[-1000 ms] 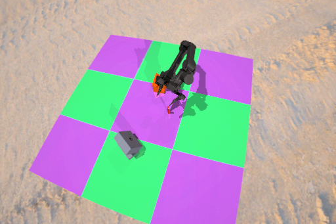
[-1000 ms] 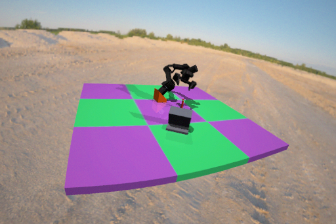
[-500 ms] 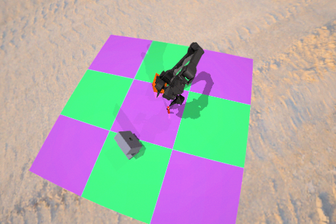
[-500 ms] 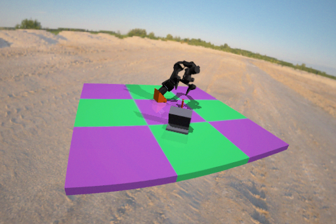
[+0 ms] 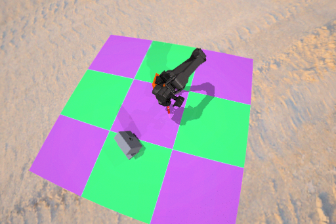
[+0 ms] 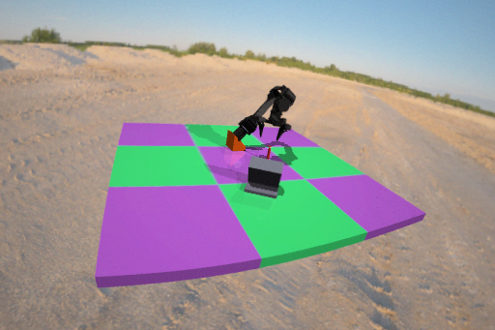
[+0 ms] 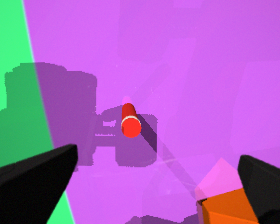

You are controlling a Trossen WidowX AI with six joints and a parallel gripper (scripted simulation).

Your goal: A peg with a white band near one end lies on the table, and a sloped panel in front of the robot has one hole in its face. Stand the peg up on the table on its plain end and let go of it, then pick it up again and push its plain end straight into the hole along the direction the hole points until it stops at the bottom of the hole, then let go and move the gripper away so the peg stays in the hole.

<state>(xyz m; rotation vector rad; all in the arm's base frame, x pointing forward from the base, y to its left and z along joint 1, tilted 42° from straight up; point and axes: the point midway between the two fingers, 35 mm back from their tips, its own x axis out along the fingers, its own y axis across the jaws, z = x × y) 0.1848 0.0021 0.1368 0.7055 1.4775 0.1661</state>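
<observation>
The red peg (image 5: 168,110) (image 6: 269,153) (image 7: 131,127) stands upright on the table (image 5: 210,136) (image 6: 164,229). In the wrist view its white band shows just below the top end, so the plain end is down. My gripper (image 6: 271,137) (image 7: 157,158) is open and empty, pointing down above the peg; in the wrist view the peg appears ahead of and between the fingertips, well below them. The grey sloped panel (image 5: 123,144) (image 6: 265,165) stands apart from the peg, with its dark hole (image 5: 130,138) visible in the top view. The exterior view shows the panel's back, and the hole is hidden there.
An orange block (image 5: 155,79) (image 6: 234,142) (image 7: 229,209) sits beside the arm's base, near the right finger in the wrist view. The arm's shadow falls across the tiles around the peg.
</observation>
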